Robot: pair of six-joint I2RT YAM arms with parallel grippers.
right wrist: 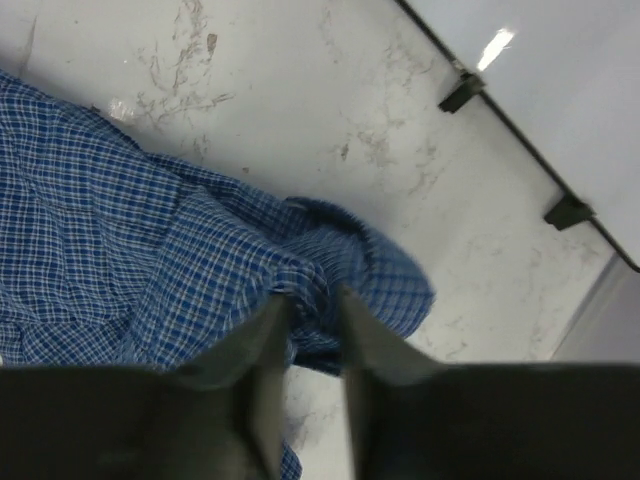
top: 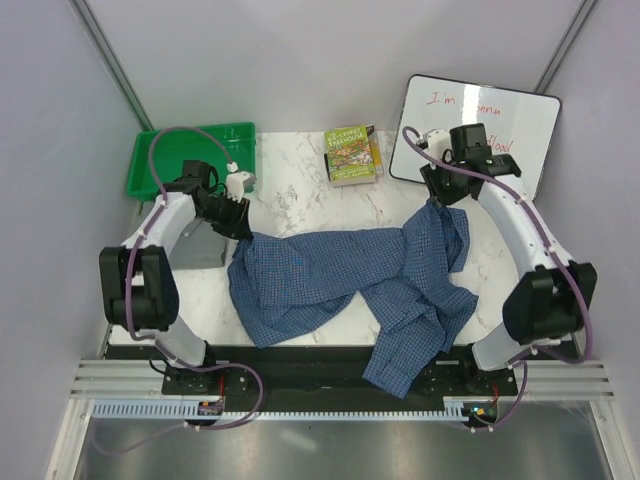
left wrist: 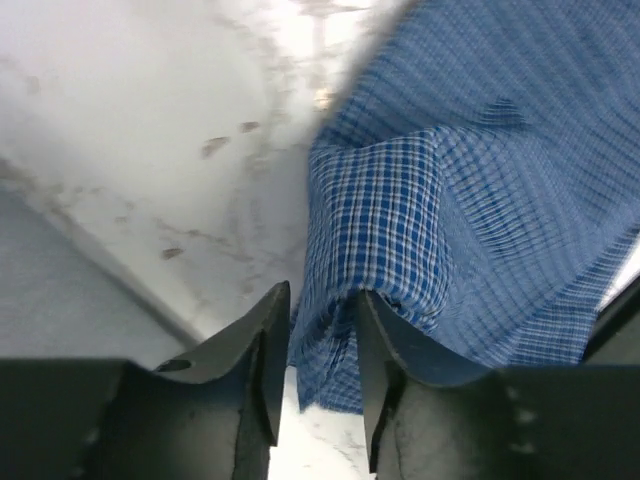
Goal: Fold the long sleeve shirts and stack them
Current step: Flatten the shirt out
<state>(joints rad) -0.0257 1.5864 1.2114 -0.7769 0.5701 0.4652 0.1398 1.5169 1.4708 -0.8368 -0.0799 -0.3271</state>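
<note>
The blue checked long sleeve shirt [top: 330, 275] lies spread and rumpled across the marble table, with one part hanging over the near edge. My left gripper [top: 240, 228] is at its left end. In the left wrist view a raised fold of the shirt [left wrist: 400, 220] sits pinched between the narrowly parted jaws of that gripper [left wrist: 322, 290]. My right gripper [top: 437, 200] holds the shirt's right end lifted off the table. In the right wrist view, bunched checked cloth [right wrist: 230, 260] fills the gap at the tips of this gripper [right wrist: 312, 292]. A grey flat-sided object lies under the left arm, mostly hidden.
A green plastic tray [top: 150, 160] stands at the back left. A book [top: 352, 155] lies at the back middle, and a whiteboard [top: 520, 110] leans at the back right, close behind the right gripper. Bare marble [right wrist: 420, 120] shows beyond the shirt's far edge.
</note>
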